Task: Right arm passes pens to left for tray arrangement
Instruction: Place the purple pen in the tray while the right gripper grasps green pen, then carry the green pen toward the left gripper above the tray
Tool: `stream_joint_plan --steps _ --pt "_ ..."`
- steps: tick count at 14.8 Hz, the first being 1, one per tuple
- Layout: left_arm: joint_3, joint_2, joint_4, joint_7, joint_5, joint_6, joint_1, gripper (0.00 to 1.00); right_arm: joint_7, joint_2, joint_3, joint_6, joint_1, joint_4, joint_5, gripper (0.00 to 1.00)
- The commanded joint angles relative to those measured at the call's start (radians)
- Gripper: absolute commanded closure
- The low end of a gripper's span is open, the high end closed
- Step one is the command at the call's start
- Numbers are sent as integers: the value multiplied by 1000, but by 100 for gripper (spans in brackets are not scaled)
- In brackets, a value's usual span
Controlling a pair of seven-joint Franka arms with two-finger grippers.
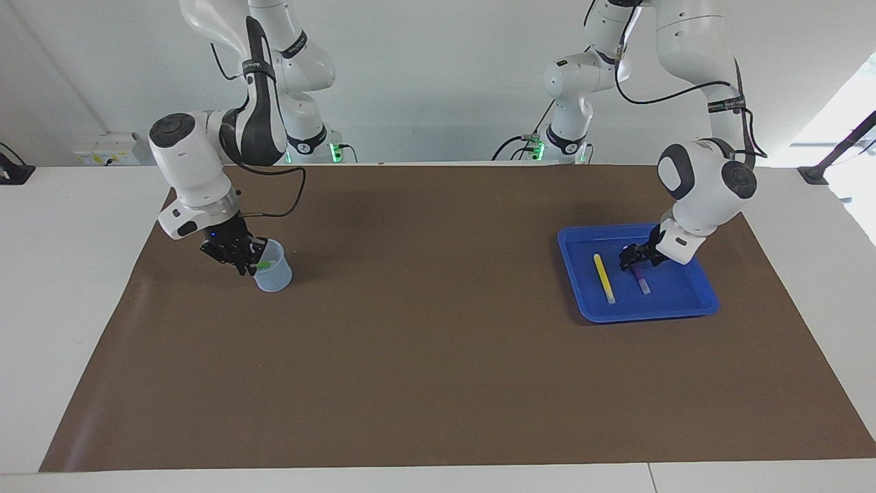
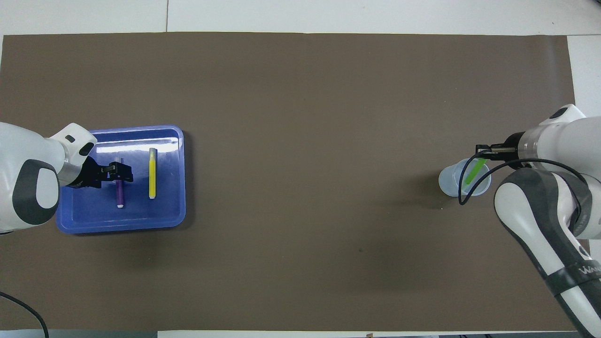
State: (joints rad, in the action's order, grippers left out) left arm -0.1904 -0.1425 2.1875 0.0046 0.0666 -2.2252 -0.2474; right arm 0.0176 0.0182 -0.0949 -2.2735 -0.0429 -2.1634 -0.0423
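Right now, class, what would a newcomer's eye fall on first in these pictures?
First, the bright blue tray at the left arm's end of the table, with the yellow pen and purple pen lying in it side by side and the left pincer over the purple one. Next, the right pincer at the translucent cup, which holds the green pen.

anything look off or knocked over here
Nothing stands out. The cup stands upright with the green pen leaning in it at the right gripper. The yellow pen and purple pen lie side by side in the tray, the left gripper over the purple one.
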Motion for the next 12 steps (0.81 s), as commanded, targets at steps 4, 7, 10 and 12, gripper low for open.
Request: stream_joint_plan --steps 4,7,10,12 --pt "0 -6 -151 8 -16 188 -1 0 8 95 4 214 -2 112 22 100" --pt "0 7 -271 -8 -5 361 7 0 -1 86 12 320 -2 226 36 100" --pt "-6 14 -383 -89 42 494 8 0 -157 81 55 327 -2 241 16 100" --pt "-9 47 -422 -217 108 544 11 0 -313 77 98 319 -2 241 -39 100"
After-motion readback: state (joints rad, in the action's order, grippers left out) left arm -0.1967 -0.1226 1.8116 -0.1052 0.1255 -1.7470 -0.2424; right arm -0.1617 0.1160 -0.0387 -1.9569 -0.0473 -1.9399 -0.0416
